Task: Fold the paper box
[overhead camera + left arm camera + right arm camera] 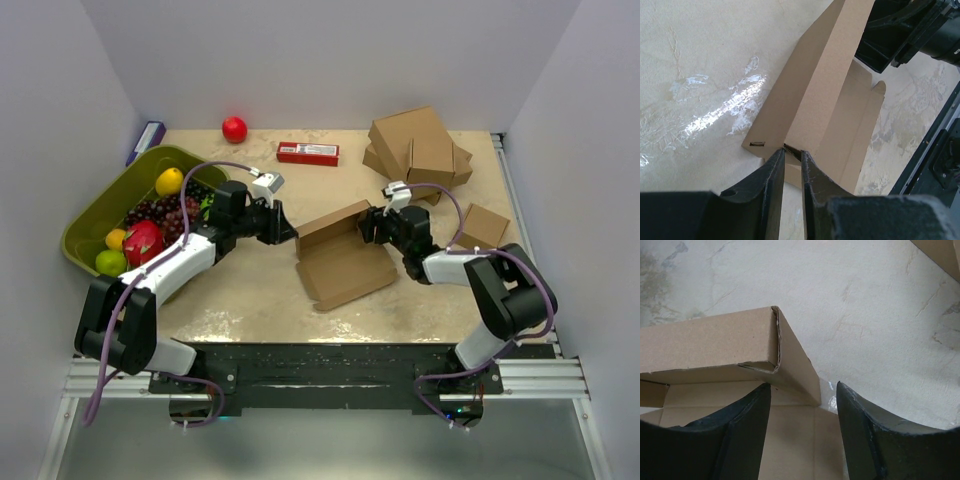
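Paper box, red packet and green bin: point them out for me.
paper box (pixel 345 268), top view, flat base panel.
red packet (pixel 307 153), top view, its middle.
green bin (pixel 103 197), top view, left wall.

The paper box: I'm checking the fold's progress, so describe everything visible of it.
The paper box is a plain brown corrugated cardboard mailer, partly folded, lying on the table. Its base lies flat; the far wall stands raised, bent into a corner at the right end. A small slot shows near the left corner. The left gripper is pinched on the wall's left end; the right gripper stands open astride the right corner.
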`<action>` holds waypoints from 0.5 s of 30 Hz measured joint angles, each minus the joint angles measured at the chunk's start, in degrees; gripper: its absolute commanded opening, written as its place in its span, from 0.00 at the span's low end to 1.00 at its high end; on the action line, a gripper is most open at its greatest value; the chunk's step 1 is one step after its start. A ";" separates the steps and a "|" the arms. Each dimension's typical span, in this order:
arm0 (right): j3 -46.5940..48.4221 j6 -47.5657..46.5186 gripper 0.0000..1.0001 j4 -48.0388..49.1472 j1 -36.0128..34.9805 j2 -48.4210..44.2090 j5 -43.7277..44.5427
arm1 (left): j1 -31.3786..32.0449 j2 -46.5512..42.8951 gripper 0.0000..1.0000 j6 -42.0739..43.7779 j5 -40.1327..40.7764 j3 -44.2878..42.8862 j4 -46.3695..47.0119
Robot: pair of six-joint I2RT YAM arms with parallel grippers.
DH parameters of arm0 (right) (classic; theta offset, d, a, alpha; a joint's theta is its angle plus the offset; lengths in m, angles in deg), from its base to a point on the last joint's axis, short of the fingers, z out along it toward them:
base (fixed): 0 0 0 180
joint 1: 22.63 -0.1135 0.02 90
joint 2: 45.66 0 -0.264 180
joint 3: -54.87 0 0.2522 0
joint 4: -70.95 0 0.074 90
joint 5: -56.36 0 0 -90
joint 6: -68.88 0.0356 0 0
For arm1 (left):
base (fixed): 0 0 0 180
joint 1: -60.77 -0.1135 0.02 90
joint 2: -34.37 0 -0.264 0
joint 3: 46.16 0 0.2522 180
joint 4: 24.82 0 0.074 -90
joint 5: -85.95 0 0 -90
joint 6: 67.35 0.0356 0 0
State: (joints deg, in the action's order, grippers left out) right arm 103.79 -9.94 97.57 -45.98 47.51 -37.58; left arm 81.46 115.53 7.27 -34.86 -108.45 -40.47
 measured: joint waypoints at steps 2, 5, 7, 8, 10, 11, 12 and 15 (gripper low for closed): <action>0.26 -0.26 0.57 -0.02 0.00 0.24 -0.07 | 0.00 0.00 0.23 0.00 -0.02 0.00 0.00; 0.66 -1.01 0.52 -0.02 0.00 0.33 -0.24 | 0.00 0.02 0.23 0.00 0.00 0.00 0.00; 1.18 -1.57 0.50 -0.02 0.00 0.57 -0.52 | 0.00 0.02 0.23 0.00 -0.02 0.00 0.00; 1.53 -1.79 0.49 -0.02 0.00 0.90 -0.70 | 0.00 0.04 0.23 0.00 -0.02 0.00 0.00; 2.23 -2.10 0.48 0.00 -0.02 1.55 -1.38 | 0.00 0.04 0.23 0.00 -0.02 0.00 0.02; 2.47 -2.27 0.48 0.13 -0.04 1.88 -1.66 | 0.00 0.04 0.23 0.00 -0.02 0.00 0.02; 2.58 -2.40 0.47 0.39 -0.04 2.12 -1.90 | 0.00 0.04 0.23 0.00 -0.02 0.00 0.02; 2.69 -2.95 0.44 0.96 -0.04 2.47 -2.89 | 0.00 0.04 0.23 0.00 -0.02 0.00 0.00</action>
State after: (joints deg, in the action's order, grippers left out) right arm 106.48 -12.89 98.53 -46.03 49.98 -40.47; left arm 81.46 115.58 7.27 -34.88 -108.45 -40.47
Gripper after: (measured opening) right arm 0.467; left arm 0.235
